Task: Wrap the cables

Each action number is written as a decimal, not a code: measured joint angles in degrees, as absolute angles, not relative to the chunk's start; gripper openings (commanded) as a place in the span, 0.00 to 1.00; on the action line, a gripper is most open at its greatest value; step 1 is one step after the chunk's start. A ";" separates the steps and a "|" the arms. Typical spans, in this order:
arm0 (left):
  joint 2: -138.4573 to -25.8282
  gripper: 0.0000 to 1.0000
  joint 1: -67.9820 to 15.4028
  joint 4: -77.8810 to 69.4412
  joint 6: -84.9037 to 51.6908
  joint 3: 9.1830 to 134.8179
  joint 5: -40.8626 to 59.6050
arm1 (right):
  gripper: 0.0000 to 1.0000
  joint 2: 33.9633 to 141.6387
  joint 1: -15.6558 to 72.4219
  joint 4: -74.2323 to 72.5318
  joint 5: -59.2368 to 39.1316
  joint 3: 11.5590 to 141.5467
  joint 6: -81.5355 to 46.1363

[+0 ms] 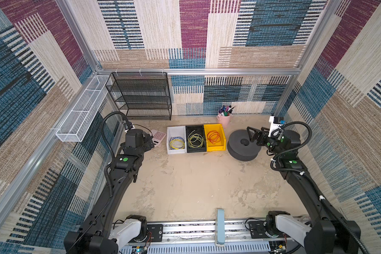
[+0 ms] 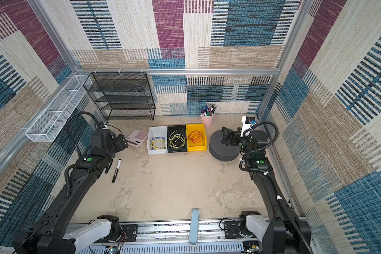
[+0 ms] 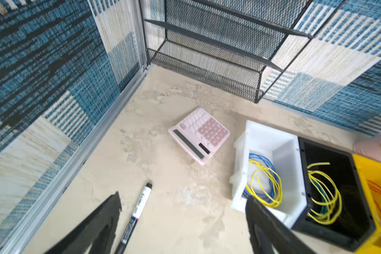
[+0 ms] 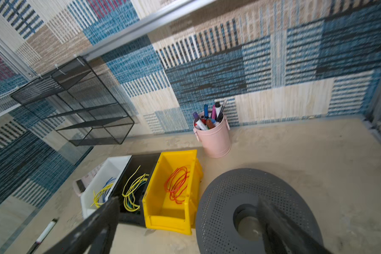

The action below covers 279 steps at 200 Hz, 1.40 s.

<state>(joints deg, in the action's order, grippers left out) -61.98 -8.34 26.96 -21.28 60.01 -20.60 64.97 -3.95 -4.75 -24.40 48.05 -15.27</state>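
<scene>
Beige mottled tabletop point(image 1: 196, 187) boxed in by patchwork woven walls, in both top views. Coiled loosely inside the open yellow plastic bin point(image 1: 216, 148): the thin red-orange wire point(image 1: 213, 136), untouched, sprung into loops and held from sprawling by the bin walls. Touching it in a row, a black plastic bin point(image 1: 197, 150) with a yellow-green wire coil point(image 1: 195, 140) and a white plastic bin point(image 1: 174, 132) with a blue-and-yellow wire coil point(image 1: 176, 143); sorted by colour, probably to prevent tangling. Just beside the yellow plastic bin, a round grey perforated spool point(image 1: 235, 140), likely the form to wind onto. Above that spool, the right gripper point(image 1: 254, 134), jaws spread and empty. Near a pink desk calculator point(image 2: 136, 136), the left gripper point(image 2: 121, 143), likewise released, well apart from the red-orange wire.

Left wrist view: black fingers point(image 3: 103, 220) splayed wide over bare table, a black marker pen point(image 3: 137, 211) on the surface below, seen between them, ungripped; only a sliver of the red-orange wire visible at the frame edge.

Right wrist view: fingers point(image 4: 101, 222) parted, one over the spool's hub, the red-orange wire in plain sight in the yellow plastic bin. Well posed for a reach for the spool, by judgement; wrapping not yet begun.
</scene>
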 measured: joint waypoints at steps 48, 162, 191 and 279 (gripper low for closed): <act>-60.53 0.97 -10.02 34.46 -24.51 61.49 -16.27 | 0.94 81.23 -22.20 -1.48 -42.87 50.87 -21.41; -64.86 0.90 -11.79 36.91 -28.08 65.52 -5.67 | 0.72 97.30 -27.57 -14.96 -54.17 42.52 -26.83; -65.76 0.89 -12.47 36.93 -28.51 66.83 -5.65 | 0.65 102.45 -27.55 -20.40 -56.53 41.91 -29.58; -69.43 0.87 -14.00 37.08 -28.97 70.17 -4.34 | 0.43 109.14 -25.17 -31.40 -59.59 43.53 -36.10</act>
<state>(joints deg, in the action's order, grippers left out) -69.43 -14.00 37.08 -28.97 70.17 -4.34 109.14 -25.17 -31.40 -59.59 43.53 -36.10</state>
